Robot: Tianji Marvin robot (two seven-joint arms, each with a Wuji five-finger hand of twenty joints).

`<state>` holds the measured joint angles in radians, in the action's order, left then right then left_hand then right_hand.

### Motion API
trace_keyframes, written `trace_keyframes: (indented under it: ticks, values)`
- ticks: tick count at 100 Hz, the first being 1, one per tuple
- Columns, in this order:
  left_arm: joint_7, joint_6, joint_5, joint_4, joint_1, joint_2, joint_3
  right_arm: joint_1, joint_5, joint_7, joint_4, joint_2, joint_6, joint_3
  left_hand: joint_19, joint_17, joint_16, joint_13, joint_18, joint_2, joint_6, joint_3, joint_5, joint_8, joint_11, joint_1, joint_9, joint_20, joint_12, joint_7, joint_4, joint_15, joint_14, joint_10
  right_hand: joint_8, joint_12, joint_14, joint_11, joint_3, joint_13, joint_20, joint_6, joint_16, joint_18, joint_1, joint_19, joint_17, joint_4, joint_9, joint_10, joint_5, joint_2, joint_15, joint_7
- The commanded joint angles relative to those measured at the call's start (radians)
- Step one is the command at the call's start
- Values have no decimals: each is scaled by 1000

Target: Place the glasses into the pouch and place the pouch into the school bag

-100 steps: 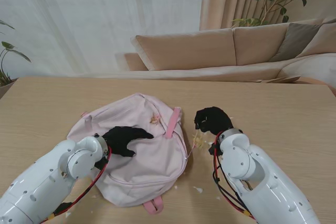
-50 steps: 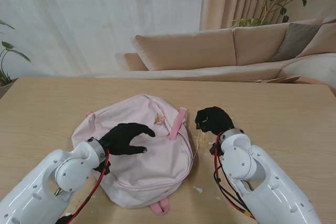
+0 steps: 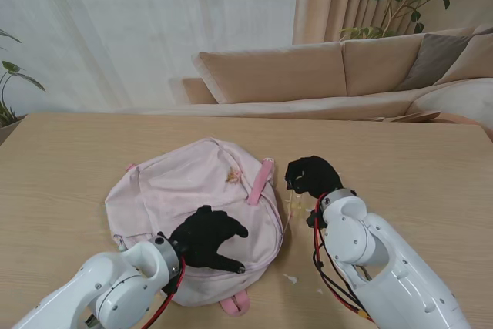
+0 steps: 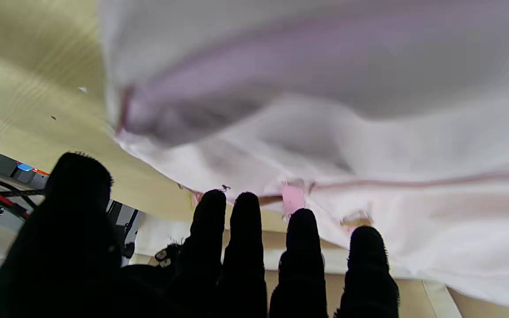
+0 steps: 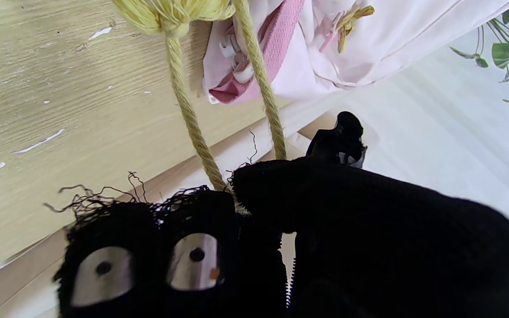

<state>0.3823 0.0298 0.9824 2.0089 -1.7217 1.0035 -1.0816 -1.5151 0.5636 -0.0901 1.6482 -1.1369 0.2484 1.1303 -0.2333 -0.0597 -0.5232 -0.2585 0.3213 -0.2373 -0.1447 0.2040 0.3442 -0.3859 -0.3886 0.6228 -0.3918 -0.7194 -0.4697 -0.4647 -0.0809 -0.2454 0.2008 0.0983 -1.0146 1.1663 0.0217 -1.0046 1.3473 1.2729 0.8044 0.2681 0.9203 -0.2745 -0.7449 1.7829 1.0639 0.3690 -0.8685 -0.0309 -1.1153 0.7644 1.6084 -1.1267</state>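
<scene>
The pink school bag (image 3: 192,190) lies flat on the wooden table (image 3: 416,167). My left hand (image 3: 209,238) hovers over or rests on the bag's near part with its fingers spread and nothing in it. In the left wrist view the fingertips (image 4: 245,212) point along the pale bag fabric (image 4: 325,110). My right hand (image 3: 312,176) sits just right of the bag, fisted on two yellow cords (image 3: 290,204). In the right wrist view the cords (image 5: 188,110) run from the fist (image 5: 281,238) up to a frayed tassel beside the bag's pink strap (image 5: 276,48). Neither glasses nor pouch can be seen.
Small white flecks (image 3: 290,278) lie on the table by my right forearm. A beige sofa (image 3: 308,75) stands beyond the far table edge, with plants at the back right and far left.
My left hand has slid across the bag towards me and to the right. The bag shifted slightly a second ago. The right hand has stayed fisted in place.
</scene>
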Motion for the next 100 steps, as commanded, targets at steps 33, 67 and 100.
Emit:
trace_keyframes:
  ticks: [33,67,100]
  values:
    - [21,-50,115,-1,-23,0,99,16,-4,10,1,-6,-2,-19,13,7,-46,-39,-16,-56,9,182,18,-107,-63,-13,-62,-4,-64,-121,24,-7,7,-4,-19,22,-27,-255,50,41,17,43,9,10,-39,290,9,44,-457,-51,-34,-227,54,-38]
    - [-169,54,112,-38,-117,16,7,20,-6,14,-11,-5,2,-10,-84,-97,-175,-219,-19,-69,289,220,370,-348,-172,515,-554,-133,-496,-521,-44,-314,-16,-39,-19,22,-27,-255,50,41,17,43,9,10,-39,290,9,45,-457,-51,-33,-226,54,-37]
    - [-161,418,57,-51,-231,14,-300,120,-42,12,-119,-16,-5,-73,-384,-13,-187,-224,-50,-61,335,209,397,-517,-220,507,-548,-98,-538,-482,-51,-362,-40,-61,-22,25,-27,-259,51,41,18,46,9,10,-41,290,8,40,-455,-49,-34,-226,56,-42]
